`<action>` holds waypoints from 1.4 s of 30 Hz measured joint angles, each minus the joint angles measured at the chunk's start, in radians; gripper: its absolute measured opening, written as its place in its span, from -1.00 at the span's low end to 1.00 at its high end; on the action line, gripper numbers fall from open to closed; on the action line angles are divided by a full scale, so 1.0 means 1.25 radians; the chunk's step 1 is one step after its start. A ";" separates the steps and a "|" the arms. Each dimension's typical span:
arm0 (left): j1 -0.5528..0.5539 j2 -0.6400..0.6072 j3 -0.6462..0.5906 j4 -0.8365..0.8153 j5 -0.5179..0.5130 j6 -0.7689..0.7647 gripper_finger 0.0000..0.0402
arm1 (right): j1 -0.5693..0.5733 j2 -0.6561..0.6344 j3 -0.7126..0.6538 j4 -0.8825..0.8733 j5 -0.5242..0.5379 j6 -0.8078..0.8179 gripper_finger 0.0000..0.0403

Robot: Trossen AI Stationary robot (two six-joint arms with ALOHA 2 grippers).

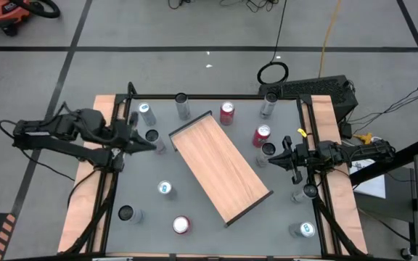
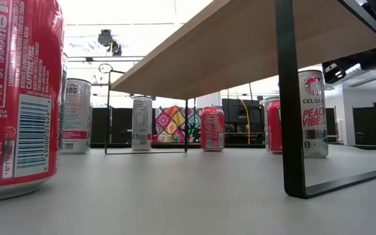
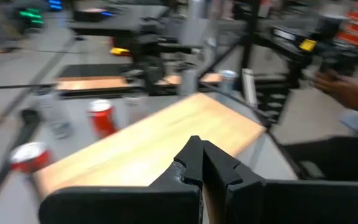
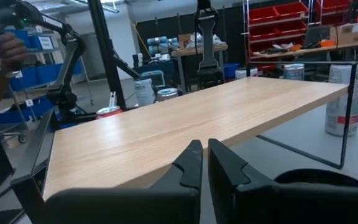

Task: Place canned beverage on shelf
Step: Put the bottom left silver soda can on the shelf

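Shelf (image 1: 220,167) — light wood board on black legs, standing at the table's (image 1: 194,239) centre, skewed to its edges, top bare. Cans (image 1: 227,112) — scattered around it on the table. My left gripper (image 1: 151,145) — clenched, empty, near the left edge. My right gripper (image 1: 273,156) — clenched, empty, near the right edge.

Bare wooden shelf (image 1: 220,167) stands diagonally mid-table, cans (image 1: 226,113) scattered around it.

The red can (image 2: 15,98) is cut off by the low view's edge; the shelf (image 2: 240,39) (seen from beneath) is behind it there.
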 joint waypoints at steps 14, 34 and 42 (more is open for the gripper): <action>-0.088 0.209 0.052 0.029 -0.142 -0.061 -0.43 | 0.000 0.000 0.000 0.034 0.000 0.020 -1.00; -0.280 0.403 0.139 -0.219 -0.227 -0.336 -0.08 | 0.000 0.000 0.000 0.033 0.000 0.033 -1.00; -0.267 0.461 0.139 -0.246 -0.212 -0.435 -0.03 | 0.000 0.000 0.000 0.016 0.000 0.015 -1.00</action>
